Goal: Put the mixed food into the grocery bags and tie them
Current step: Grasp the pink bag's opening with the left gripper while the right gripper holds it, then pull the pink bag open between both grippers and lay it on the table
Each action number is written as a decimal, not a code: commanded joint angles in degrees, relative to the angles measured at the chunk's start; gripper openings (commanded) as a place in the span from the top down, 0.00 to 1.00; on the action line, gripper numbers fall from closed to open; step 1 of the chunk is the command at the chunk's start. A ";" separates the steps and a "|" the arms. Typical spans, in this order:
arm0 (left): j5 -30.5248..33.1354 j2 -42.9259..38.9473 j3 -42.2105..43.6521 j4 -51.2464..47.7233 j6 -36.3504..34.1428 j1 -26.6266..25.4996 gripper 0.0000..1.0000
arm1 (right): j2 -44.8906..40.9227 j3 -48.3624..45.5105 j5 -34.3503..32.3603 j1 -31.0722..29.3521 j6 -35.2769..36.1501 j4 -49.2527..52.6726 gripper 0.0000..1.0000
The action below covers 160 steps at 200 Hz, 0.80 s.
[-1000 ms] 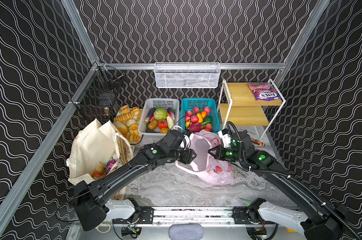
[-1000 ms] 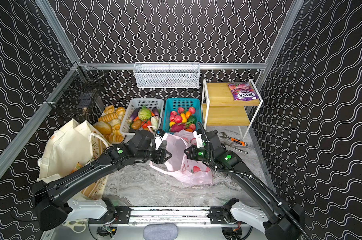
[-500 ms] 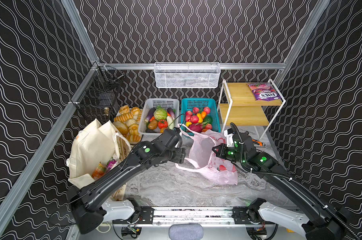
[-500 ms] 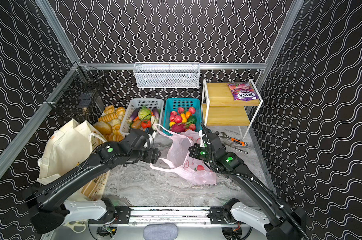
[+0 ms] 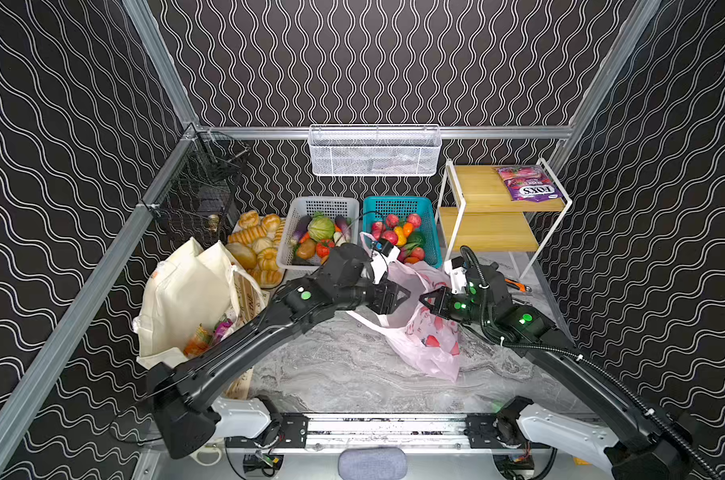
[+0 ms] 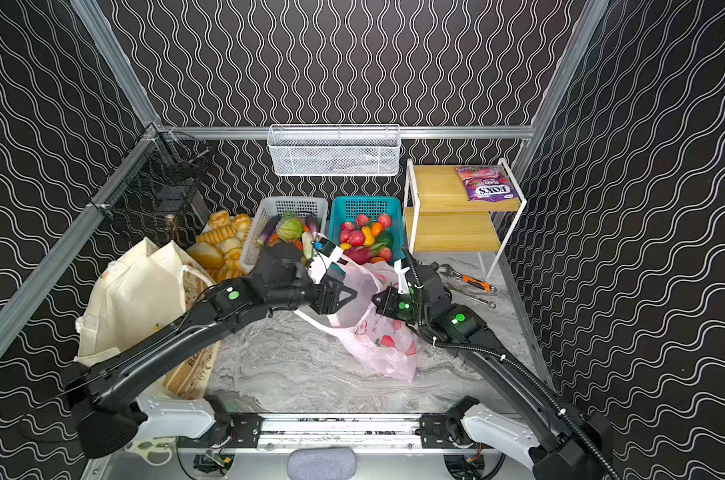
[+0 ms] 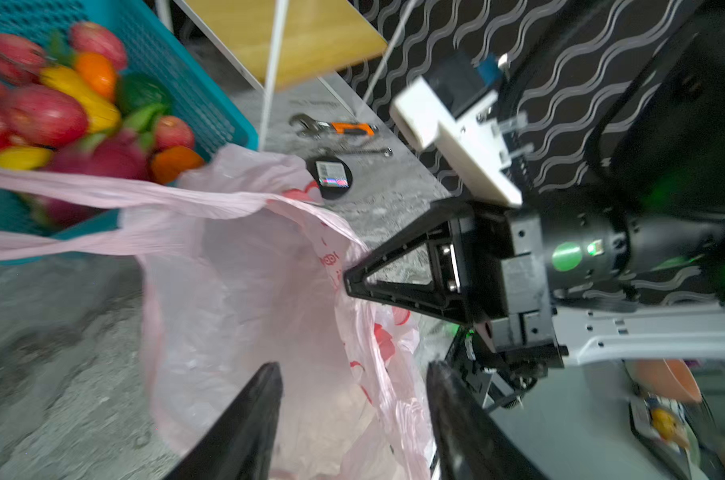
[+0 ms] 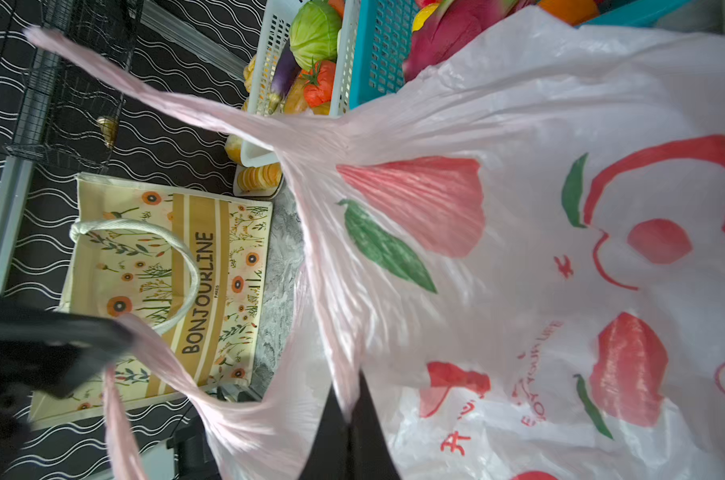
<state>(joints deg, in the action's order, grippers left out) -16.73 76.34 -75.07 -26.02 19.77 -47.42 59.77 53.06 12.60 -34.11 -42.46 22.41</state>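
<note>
The thin pink plastic bag (image 5: 425,351), translucent, finely creased and printed with red fruit and green leaves, is seen slumped on the grey marbled tabletop (image 5: 331,370) in both top views. It lies between the two grippers and just in front of the teal basket (image 5: 394,203). Its mouth is pulled open. A fold of the rim is pinched by the right gripper (image 5: 422,298), whose tapered black fingers are pressed together on the film. The left gripper (image 7: 352,368) is held over the open mouth with its fingers spread and nothing clamped between them. In the right wrist view a twisted, ribbon-like loop handle (image 8: 161,361) runs against that gripper's dark body; whether it is hooked there cannot be told.

The cream canvas tote (image 5: 186,291) stands at the left wall, matte and woven, with a rope handle and a floral print around block lettering. In its open top an orange packet (image 5: 196,338) and a purple pouch (image 5: 223,326) are visible. Further back, a ribbed green cabbage (image 5: 321,227) and a glossy red tomato (image 5: 324,248) lie in the perforated white basket (image 5: 323,200).
</note>
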 commanded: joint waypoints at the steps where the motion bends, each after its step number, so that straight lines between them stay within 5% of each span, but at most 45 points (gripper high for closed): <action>1: -6.35 2.30 -0.73 -2.13 -5.08 -0.54 0.41 | 0.26 0.64 0.65 0.08 -1.11 -2.14 1.00; 59: -9.75 4.23 1.32 -2.73 -8.27 -1.77 0.40 | 1.30 0.71 2.81 0.71 -3.76 -3.43 1.00; 105: -1.97 7.82 -0.23 -8.61 -11.91 -3.77 0.44 | 2.22 1.43 4.62 0.83 -5.57 -4.40 0.98; 160: -0.65 3.24 3.46 -0.70 -10.98 -4.11 0.94 | 2.55 1.98 5.13 1.04 -5.39 -3.17 0.91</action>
<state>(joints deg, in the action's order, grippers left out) -17.96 81.73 -73.36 -32.10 9.02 -51.42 62.08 54.39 16.58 -33.12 -47.53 20.29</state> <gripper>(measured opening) 0.141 0.063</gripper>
